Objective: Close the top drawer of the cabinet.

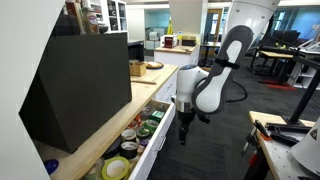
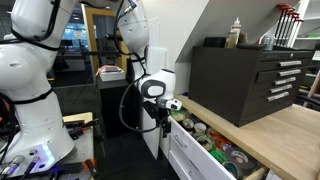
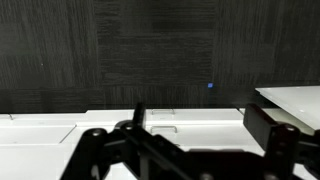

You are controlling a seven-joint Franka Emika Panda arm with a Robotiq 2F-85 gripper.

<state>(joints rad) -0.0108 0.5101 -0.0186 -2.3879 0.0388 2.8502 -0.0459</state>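
The top drawer (image 1: 160,143) of the cabinet (image 1: 118,121) stands pulled out in both exterior views, full of tape rolls and small tins. Its white front (image 2: 187,152) faces the aisle. My gripper (image 1: 184,127) hangs fingers-down just outside the middle of that front, close to it; I cannot tell if it touches. It also shows in an exterior view (image 2: 163,122). In the wrist view my gripper (image 3: 200,125) is open and empty, its dark fingers wide apart over white cabinet panels (image 3: 150,130) and dark carpet.
A large black chest of drawers (image 1: 85,85) sits on the pale wood countertop (image 2: 290,130). A small cardboard box (image 1: 137,68) stands farther back on the countertop. Dark carpeted aisle (image 1: 225,150) lies beside the cabinet. A workbench with tools (image 1: 285,140) stands across the aisle.
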